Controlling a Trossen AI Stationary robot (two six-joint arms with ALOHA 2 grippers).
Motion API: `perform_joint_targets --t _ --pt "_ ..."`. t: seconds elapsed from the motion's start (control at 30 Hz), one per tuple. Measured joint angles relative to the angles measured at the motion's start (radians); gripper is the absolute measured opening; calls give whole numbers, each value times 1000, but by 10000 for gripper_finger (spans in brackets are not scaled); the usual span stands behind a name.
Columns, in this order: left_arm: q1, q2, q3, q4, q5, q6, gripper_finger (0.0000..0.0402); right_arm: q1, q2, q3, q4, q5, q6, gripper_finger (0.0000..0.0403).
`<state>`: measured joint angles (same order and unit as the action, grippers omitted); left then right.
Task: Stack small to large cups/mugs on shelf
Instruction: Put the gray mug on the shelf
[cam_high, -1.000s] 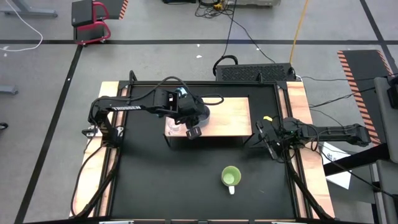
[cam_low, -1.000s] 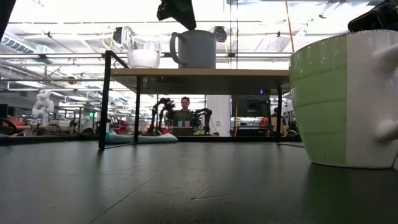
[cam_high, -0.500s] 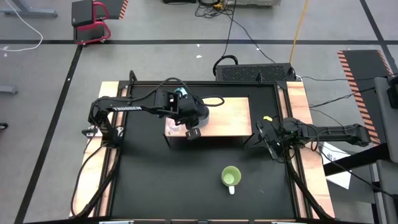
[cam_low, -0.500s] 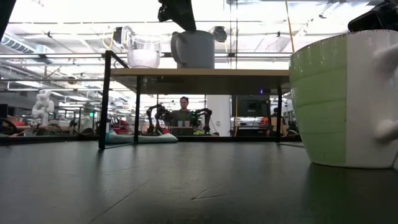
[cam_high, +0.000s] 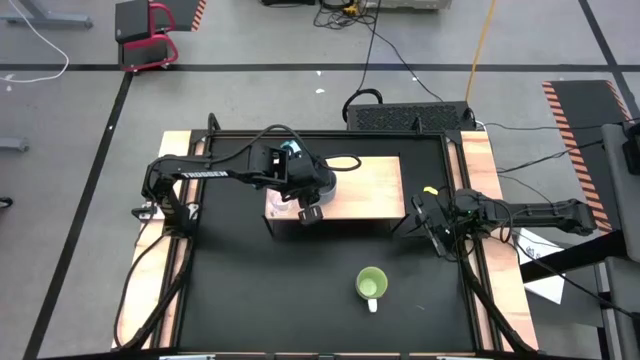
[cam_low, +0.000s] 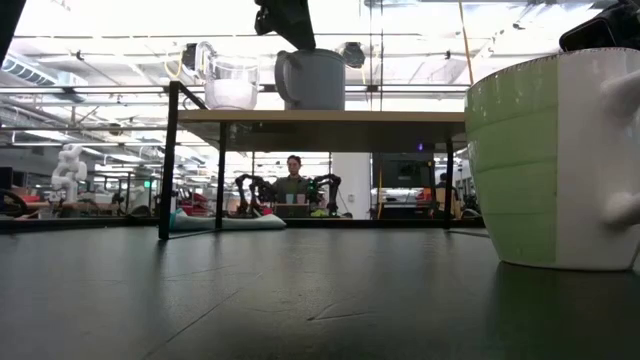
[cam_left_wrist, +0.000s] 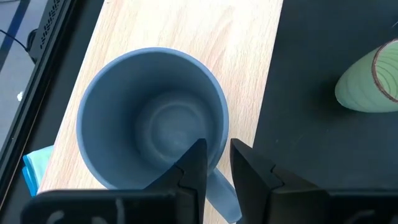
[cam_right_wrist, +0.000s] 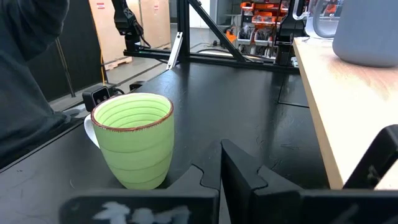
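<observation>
A grey-blue mug (cam_left_wrist: 149, 124) stands upright on the light wooden shelf (cam_high: 365, 190), next to a small clear glass cup (cam_low: 232, 82) on the same plank. My left gripper (cam_left_wrist: 218, 163) hangs over the mug, slanting down, open. One finger is inside the mug and one outside, either side of the wall at the handle's root (cam_left_wrist: 217, 186), with a little room showing. A green mug with a white handle (cam_high: 371, 284) stands on the black table in front of the shelf. My right gripper (cam_right_wrist: 221, 162) rests shut at the table's right edge, facing the green mug (cam_right_wrist: 134, 140).
The shelf stands on dark legs (cam_low: 166, 160) with open space under its plank. A light blue object (cam_low: 225, 222) lies on the table behind it. Bare black tabletop (cam_high: 270, 290) stretches to the left of the green mug. A person sits far off in the room (cam_low: 293, 175).
The grey-blue mug has turned a little on the shelf top; its handle shows narrower in the low view. My left gripper has stayed above it.
</observation>
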<state>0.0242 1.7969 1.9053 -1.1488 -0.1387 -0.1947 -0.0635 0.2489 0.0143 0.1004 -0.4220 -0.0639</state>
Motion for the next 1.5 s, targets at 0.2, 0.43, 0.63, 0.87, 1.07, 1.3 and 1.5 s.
perform_joint_targets --t 0.2,0.43,0.63,0.87,1.07,1.3,1.5 --pt "1 0 0 1 0 14 56 0 0 0 0 0 0 0" --pt "1 0 0 1 -1 43 51 0 0 0 0 0 0 0" --pt "0 16 0 -1 0 53 51 0 0 0 0 0 0 0" --pt "1 65 0 -2 4 73 51 0 2 0 0 0 0 0" --pt "8 65 0 -1 7 82 51 0 5 0 1 0 0 0" --pt "26 60 3 -2 7 76 51 0 5 0 4 0 -1 0" --pt "46 60 3 9 8 29 51 0 5 0 5 0 -1 0"
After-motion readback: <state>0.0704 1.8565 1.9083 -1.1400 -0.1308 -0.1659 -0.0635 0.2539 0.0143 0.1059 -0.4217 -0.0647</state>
